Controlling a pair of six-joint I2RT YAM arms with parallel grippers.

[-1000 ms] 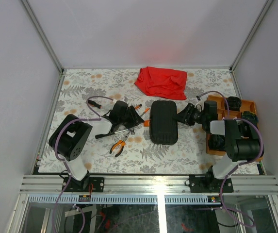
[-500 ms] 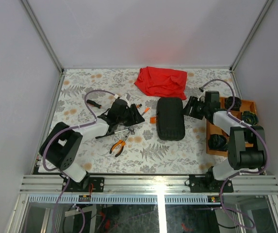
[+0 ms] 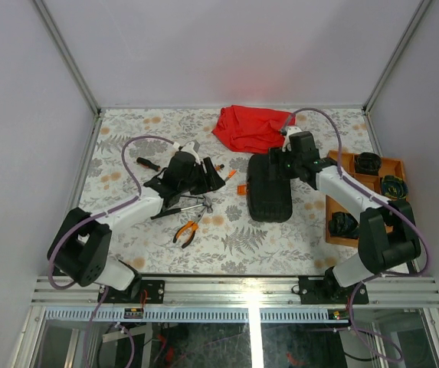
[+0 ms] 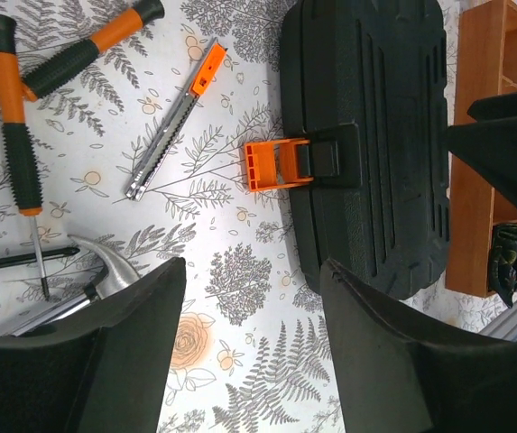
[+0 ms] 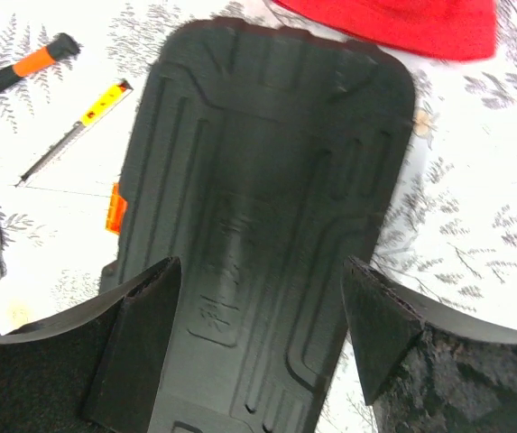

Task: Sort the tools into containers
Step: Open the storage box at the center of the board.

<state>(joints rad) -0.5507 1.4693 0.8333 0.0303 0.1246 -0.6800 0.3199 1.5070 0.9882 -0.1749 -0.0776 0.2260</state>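
**Overhead:** The black case (image 3: 269, 192) lies lid-up at the centre of the patterned table (image 3: 296, 234), with its orange latch (image 3: 242, 189) pointing to 9 o'clock. The red cloth (image 3: 253, 128) sits at 12 o'clock. The orange tray (image 3: 393, 163) is at 3 o'clock, holding dark items (image 3: 344, 224) too small to identify. The pliers (image 3: 187, 231), a hammer (image 3: 194, 205) and a screwdriver (image 3: 149, 164) lie at 9 o'clock, where the left gripper (image 3: 213, 179) hides other tools. The right gripper (image 3: 275, 164) hangs over the case's far end, and whether it touches cannot be told.

**Left wrist:** The left gripper's fingers (image 4: 123, 361) are spread wide and empty above bare table. The hammer head (image 4: 105, 262) is at 8 o'clock, partly hidden by one finger. Two crossed screwdrivers (image 4: 14, 135) are at 10 o'clock, beside a slim orange-tipped tool (image 4: 177, 117). The case fills 1 o'clock. The tray is cut off at the frame edge, partly behind a dark shape.

**Right wrist:** The right gripper's fingers (image 5: 141, 361) are spread wide and empty, with the case lid showing between them. The cloth is cropped at 1 o'clock and the hammer head at 9 o'clock.
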